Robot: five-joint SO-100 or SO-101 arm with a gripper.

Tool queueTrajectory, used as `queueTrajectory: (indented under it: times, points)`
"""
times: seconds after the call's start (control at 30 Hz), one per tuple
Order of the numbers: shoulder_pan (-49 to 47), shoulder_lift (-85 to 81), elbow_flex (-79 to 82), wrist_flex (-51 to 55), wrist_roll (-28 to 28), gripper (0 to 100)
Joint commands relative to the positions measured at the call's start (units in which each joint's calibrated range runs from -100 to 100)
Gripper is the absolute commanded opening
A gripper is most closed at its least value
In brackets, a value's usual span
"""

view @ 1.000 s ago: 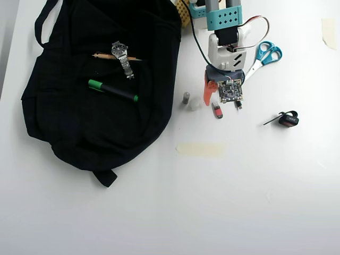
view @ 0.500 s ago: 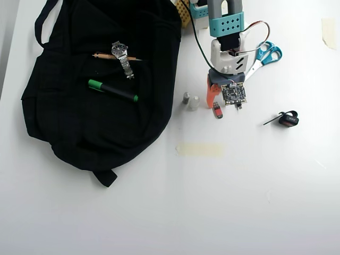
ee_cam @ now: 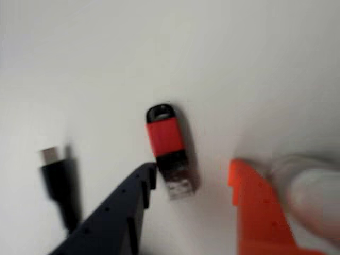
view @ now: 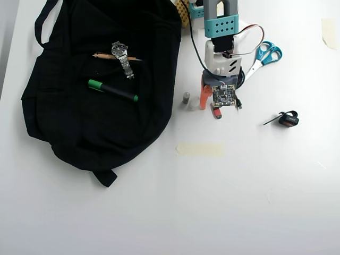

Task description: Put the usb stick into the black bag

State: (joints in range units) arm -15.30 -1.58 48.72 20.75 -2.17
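Just one usb stick (ee_cam: 170,151) between claw (ee_cam: 192,172) fingers.

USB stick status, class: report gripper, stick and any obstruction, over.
Gripper open, straddling the USB stick. Stick flat on table, not gripped. Bag lies left in overhead view. Small bottles stand between, over.

1. Black bag (view: 90,106) lies flat on left of white worktop (view: 239,202).
2. On the bag: wristwatch (view: 122,57), green-capped marker (view: 112,91).
3. Usb stick (view: 215,112) just below arm (view: 223,58).
4. Scissors (view: 263,56) right of arm; tape strip (view: 200,149) below.
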Motion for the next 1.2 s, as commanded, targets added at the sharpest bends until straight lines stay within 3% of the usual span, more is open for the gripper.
queueTrajectory:
  times: [0.0,0.43,1.17]
  points:
    - [1.9,-0.2,-0.6,-0.7,-0.1,18]
    - [1.8,9.4,-2.4,-11.4,-0.1,18]
    - [1.5,8.3,-2.3,-10.6,0.9,18]
